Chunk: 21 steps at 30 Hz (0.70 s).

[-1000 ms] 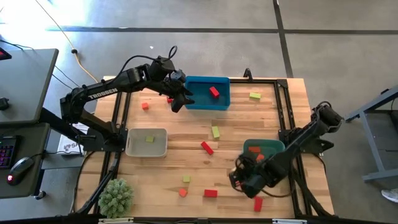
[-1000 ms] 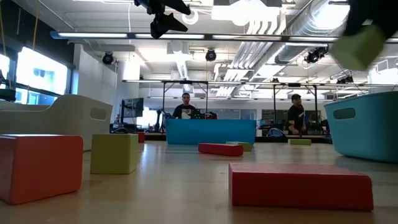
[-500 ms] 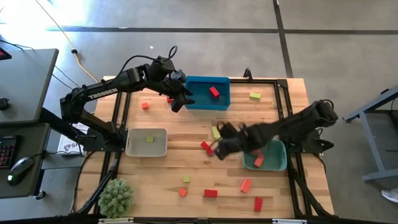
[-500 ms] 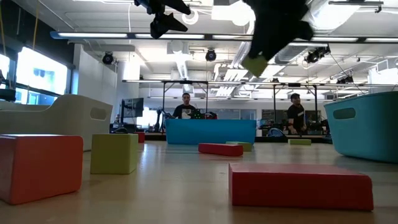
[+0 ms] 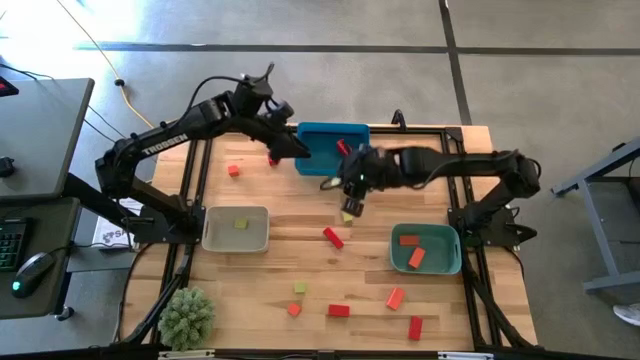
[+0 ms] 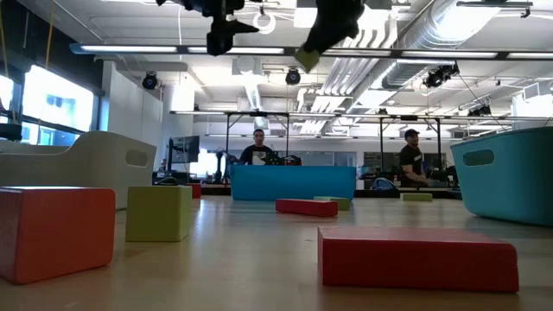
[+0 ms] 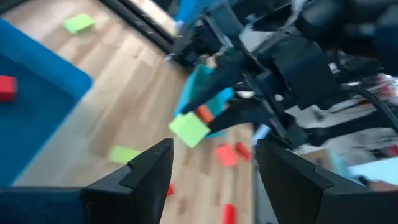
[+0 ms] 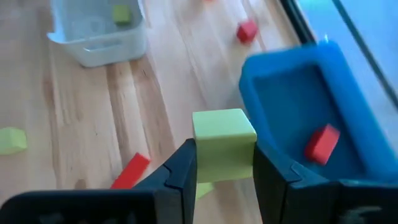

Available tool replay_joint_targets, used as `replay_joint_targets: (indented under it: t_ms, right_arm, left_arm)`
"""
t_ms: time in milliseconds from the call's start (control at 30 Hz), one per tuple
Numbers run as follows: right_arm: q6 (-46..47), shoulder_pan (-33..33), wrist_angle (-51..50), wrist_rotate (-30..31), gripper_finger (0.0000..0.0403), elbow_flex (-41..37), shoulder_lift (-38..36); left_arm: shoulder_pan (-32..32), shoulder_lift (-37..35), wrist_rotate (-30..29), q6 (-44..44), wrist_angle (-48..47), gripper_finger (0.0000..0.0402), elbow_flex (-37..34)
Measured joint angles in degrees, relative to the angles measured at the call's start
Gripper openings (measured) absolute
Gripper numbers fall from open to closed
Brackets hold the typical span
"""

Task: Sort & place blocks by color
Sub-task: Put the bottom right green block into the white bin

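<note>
While the left gripper (image 5: 300,150) hangs with its fingers spread wide and nothing between them over the left rim of the blue plastic tray (image 5: 318,165) at twelve o'clock on the wooden table (image 5: 290,250), the right gripper (image 5: 352,195) is clamped on a yellow-green cube block (image 8: 222,144), held above the boards just below that tray. A red block (image 8: 321,142) lies inside it. Other blocks rest in the beige tray (image 5: 236,229) at nine o'clock and the teal tray (image 5: 426,249) at four o'clock.

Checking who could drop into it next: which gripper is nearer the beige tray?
Left. The left gripper hovers by the blue tray, diagonally beyond the beige tray; the right gripper is farther across.
</note>
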Motion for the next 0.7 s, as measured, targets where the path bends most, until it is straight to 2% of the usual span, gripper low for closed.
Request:
replay_joint_targets:
  t_ms: [133, 267, 467, 700]
  right_arm:
    - [-9.7, -2.8, 0.0, -4.9, 0.0094, 4.3, 0.0]
    - [-16.1, -5.1, -0.2, -8.6, 0.0094, 9.6, 0.0]
    - [-24.2, -7.2, 0.2, -10.3, 0.0094, 16.8, 0.0]
    - [-28.5, -8.1, 1.0, -13.3, 0.0094, 21.9, 0.0]
  left_arm:
    - [2.3, 0.0, 5.8, -4.2, 2.4, 0.0220, 0.0]
    - [3.8, 0.0, 7.2, -8.0, 4.9, 0.0220, 0.0]
    - [4.6, 0.0, 13.0, -15.3, 11.7, 0.0220, 0.0]
    - [4.6, 0.0, 15.2, -23.1, 20.0, 0.0220, 0.0]
